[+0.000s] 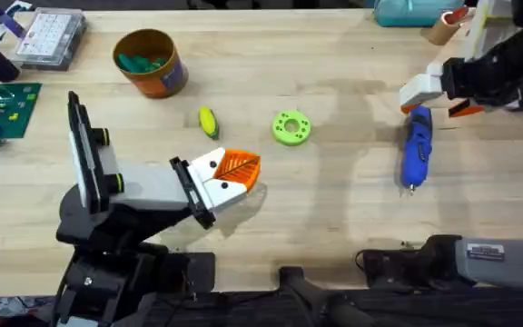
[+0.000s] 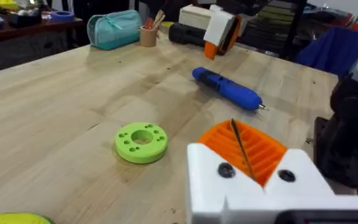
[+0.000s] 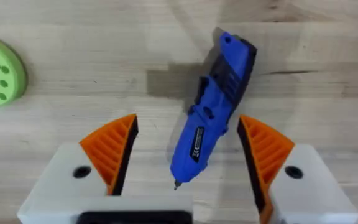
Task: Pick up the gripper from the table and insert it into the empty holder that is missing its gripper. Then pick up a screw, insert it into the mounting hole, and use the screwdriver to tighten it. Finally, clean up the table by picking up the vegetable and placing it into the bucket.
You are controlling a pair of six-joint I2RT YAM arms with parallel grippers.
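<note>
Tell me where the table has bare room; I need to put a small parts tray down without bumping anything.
Bare wood lies between the green disc and the screwdriver, and along the near edge below both. The far middle, right of the bucket, is free too. It is crowded around the holder, the vegetable and the right claw above the screwdriver.

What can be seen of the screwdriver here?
The screwdriver is a blue, plastic-looking cylinder with a darker ribbed grip, a label on its side and a thin metal bit. It lies flat on the table, right of the green disc. The right end effector hovers open above it, fingers astride, not touching.
</note>
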